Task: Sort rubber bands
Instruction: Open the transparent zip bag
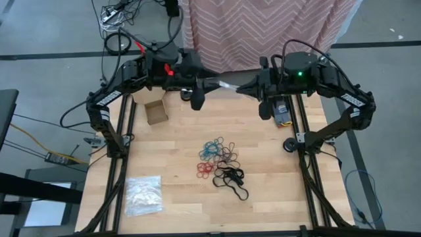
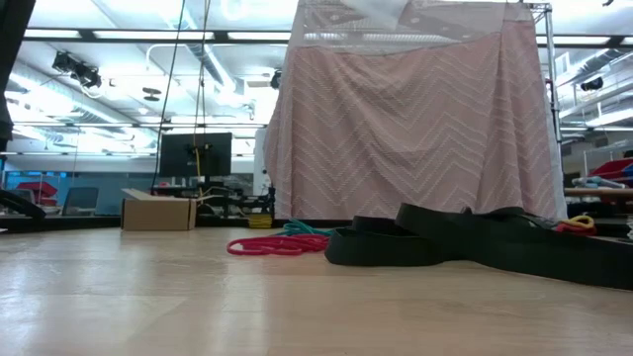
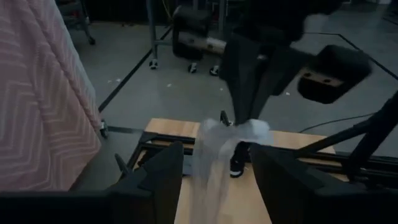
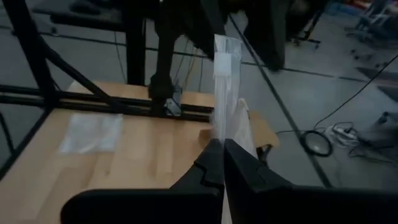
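Near the table's middle, a little toward the right arm's side, lie the rubber bands (image 1: pixel 220 161): a teal cluster at the far end, red ones at the left, tan ones scattered through, and larger black loops at the near end. We cannot count them singly; they are many, in four colours, all in one loose pile whose long axis runs from the far side to the near side.

Above the far edge, well apart from the pile, both claws meet over one clear bag (image 1: pixel 217 83). Our right gripper (image 4: pixel 219 163) is clamped on the bag's edge, fingers pressed together. Our left gripper (image 3: pixel 214 171) has its fingers about half open, the bag hanging between them without being pinched, as far as we can judge.

So the bands lie below and nearer than both claws. We judge the right arm slightly closer to the pile, but it is busy with the bag; the left is free to go down.

One small box (image 1: pixel 155 111) stands by the left arm, and a second bag (image 1: pixel 143 195) lies flat at the near left.
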Tool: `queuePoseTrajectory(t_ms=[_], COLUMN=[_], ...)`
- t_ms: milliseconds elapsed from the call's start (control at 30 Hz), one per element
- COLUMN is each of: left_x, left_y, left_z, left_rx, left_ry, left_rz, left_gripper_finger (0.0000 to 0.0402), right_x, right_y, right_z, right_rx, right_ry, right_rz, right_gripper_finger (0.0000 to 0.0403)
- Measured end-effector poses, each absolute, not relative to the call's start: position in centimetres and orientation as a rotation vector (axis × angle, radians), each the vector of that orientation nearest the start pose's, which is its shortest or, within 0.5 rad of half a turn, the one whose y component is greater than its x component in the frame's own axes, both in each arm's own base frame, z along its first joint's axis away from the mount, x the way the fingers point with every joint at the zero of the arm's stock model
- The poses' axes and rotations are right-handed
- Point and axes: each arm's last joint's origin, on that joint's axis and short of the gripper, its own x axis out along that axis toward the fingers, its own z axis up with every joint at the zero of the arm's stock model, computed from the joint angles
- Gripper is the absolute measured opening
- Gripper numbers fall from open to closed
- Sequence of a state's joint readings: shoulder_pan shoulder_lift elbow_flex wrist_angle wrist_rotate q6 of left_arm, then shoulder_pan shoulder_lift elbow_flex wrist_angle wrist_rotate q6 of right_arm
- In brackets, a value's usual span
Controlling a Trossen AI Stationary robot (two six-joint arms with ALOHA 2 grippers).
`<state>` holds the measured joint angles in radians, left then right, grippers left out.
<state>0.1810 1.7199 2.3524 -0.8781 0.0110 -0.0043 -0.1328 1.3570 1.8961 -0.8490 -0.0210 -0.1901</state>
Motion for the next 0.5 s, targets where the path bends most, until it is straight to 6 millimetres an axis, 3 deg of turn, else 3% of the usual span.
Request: queuePoseTrajectory(t_ms=[100, 367, 500], left_x=[31.0, 31.5, 31.8], left_y=[5.4, 3.1, 2.3], left_z=[53.4, 53.4, 53.8], left_rx=[-0.008, 0.237, 0.305], left_ry=[0.254, 0.252, 0.206], left_rz=[0.151, 0.063, 0.046], left_gripper_finger=[0.0198, 0.0197, 0.0176], right_x=[23.2, 23.1, 23.1], right_y=[-3.1, -3.4, -3.6], right_z=[51.0, 51.1, 51.1], right_rx=[-0.126, 0.008, 0.062], right_ry=[0.307, 0.290, 0.287], right_rz=[-0.028, 0.077, 0.122], right_gripper_finger=[0.0000, 0.0000, 0.0000])
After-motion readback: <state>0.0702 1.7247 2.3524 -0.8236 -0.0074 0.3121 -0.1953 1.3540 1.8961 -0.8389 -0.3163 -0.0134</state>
